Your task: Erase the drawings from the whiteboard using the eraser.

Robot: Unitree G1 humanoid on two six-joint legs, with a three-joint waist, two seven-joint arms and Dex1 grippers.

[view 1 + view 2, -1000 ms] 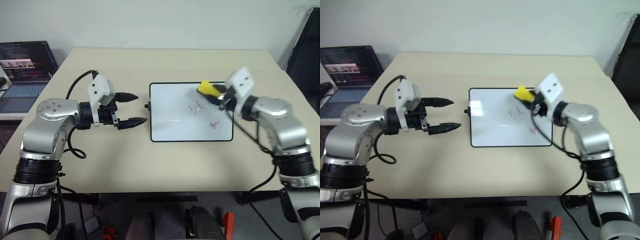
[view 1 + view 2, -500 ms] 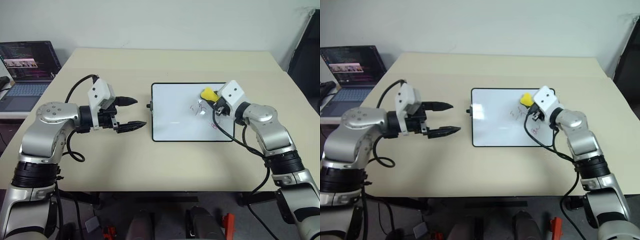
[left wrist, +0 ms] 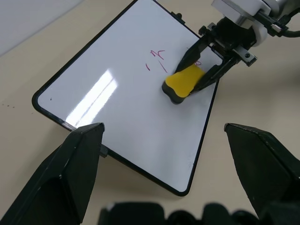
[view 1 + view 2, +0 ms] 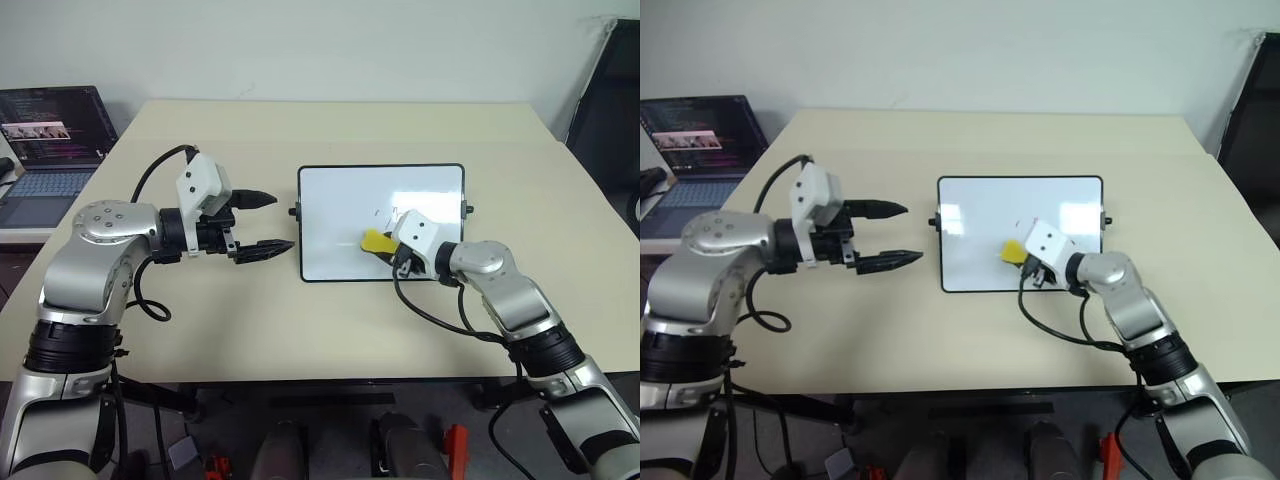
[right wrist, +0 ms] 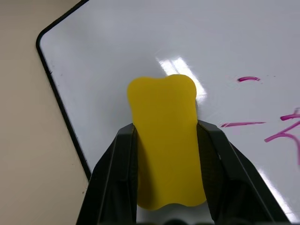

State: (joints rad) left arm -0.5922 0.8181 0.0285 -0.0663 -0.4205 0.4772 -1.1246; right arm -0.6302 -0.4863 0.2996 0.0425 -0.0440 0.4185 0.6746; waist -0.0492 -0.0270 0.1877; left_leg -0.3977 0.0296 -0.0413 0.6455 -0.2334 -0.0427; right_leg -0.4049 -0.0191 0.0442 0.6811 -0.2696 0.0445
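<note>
The glossy white rectangular whiteboard with a thin black frame (image 4: 340,215) lies flat on the beige tabletop (image 4: 330,320). The right gripper (image 3: 199,77) is clenched on the small bright yellow block eraser (image 4: 377,242), whose dark underside rests on the board's near half. Thin red-pink marker drawings (image 3: 157,58) lie just beyond the eraser. The left gripper (image 4: 265,222) hovers beside the board's left edge, jaws released and empty.

Eraser (image 4: 377,242) lower on whiteboard (image 4: 335,215), fewer drawings (image 4: 394,212)
</note>
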